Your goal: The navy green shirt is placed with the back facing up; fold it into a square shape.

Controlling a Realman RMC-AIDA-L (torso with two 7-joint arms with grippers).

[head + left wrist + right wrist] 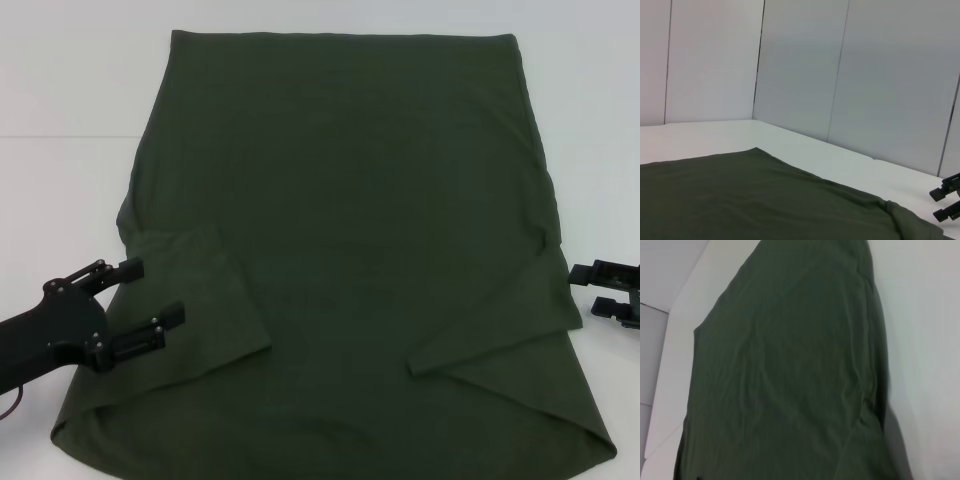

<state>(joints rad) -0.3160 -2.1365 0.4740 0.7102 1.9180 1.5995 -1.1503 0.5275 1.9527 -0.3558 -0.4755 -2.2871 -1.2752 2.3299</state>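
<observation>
Head view: the navy green shirt [340, 250] lies flat on the white tabletop [70, 80], back up, both sleeves already folded inward onto the body, left sleeve flap near the left gripper [148, 305], right sleeve flap lying diagonal toward the near end. Left gripper hovers over the shirt's left edge w/ fingers apart, nothing between them. Right gripper [607, 292] sits just off the shirt's right edge, over bare tabletop, fingers apart too, empty. Left wrist view: shirt [750, 200] spreads across the tabletop [815, 155] w/ pale wall panels [880, 75] behind; the right gripper [949, 201] shows far off at the frame edge. Right wrist view: shirt [790, 370] fills the middle of the frame, soft wrinkles running lengthwise. Risks, imo: pinching only the top layer at the left edge would drag the sleeve flap open again; uneven lifts btwn the two arms would skew the fold, so no clean square. No brand, label or lettering readable anywhere.
</observation>
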